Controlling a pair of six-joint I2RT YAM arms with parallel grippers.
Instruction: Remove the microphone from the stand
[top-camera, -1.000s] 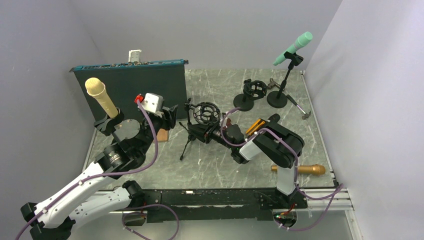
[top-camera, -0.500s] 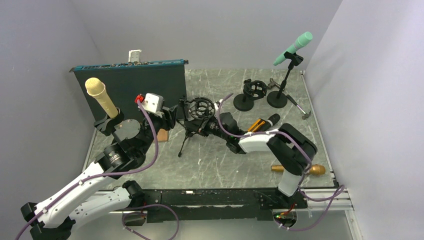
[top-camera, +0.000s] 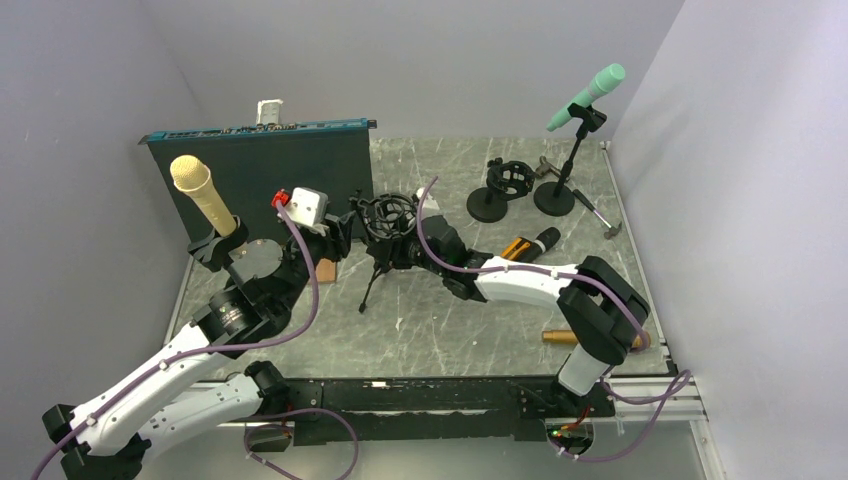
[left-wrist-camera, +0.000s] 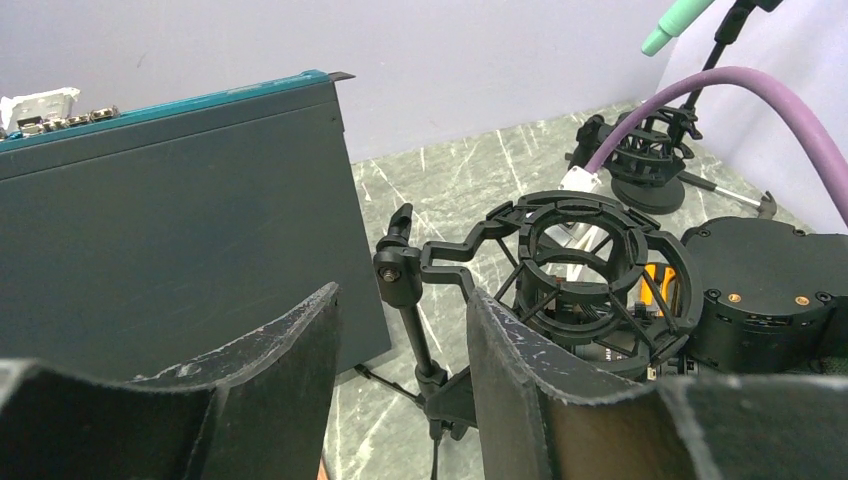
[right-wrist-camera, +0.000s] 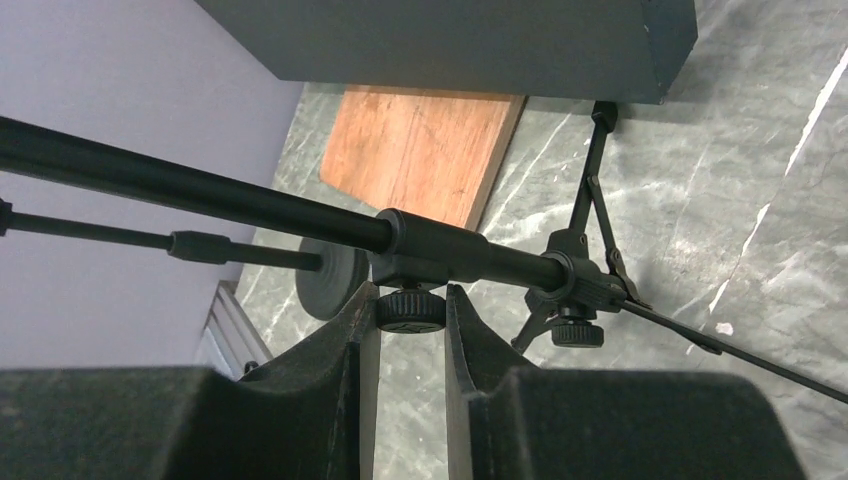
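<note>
Stand: a black tripod stand (top-camera: 372, 285) sits mid-frame in the top view, on the marble table (top-camera: 450, 330), just right of a dark upright box (top-camera: 270, 170).
Shock mount: the ring-shaped mount (left-wrist-camera: 580, 265) tops the stand's arm; in the left wrist view the right arm's wrist shows through the ring.
Microphone nearest the stand: a black-and-orange microphone (top-camera: 530, 243) lies flat on the table, right of the stand and apart from it.
Right gripper: the right gripper (right-wrist-camera: 405, 300) is below the stand's slanted pole (right-wrist-camera: 250, 205), its fingers (right-wrist-camera: 350, 340) pressed against either side of a small knob (right-wrist-camera: 410, 310) under the pole clamp. In the top view it (top-camera: 405, 250) sits just below and right of the mount.
Left gripper: the left gripper (left-wrist-camera: 400, 300) has its fingers (left-wrist-camera: 290, 360) about half open, holding nothing; the stand's upright shows between them, farther off. In the top view it (top-camera: 345, 232) is just left of the mount.
Other microphones: a cream one (top-camera: 200, 190) is clipped on a stand at left, a green one (top-camera: 590, 93) on a stand at upper right, and a gold one (top-camera: 595, 338) lies at lower right.
Wooden board: a board (right-wrist-camera: 420, 150) lies flat beside the dark box.
</note>
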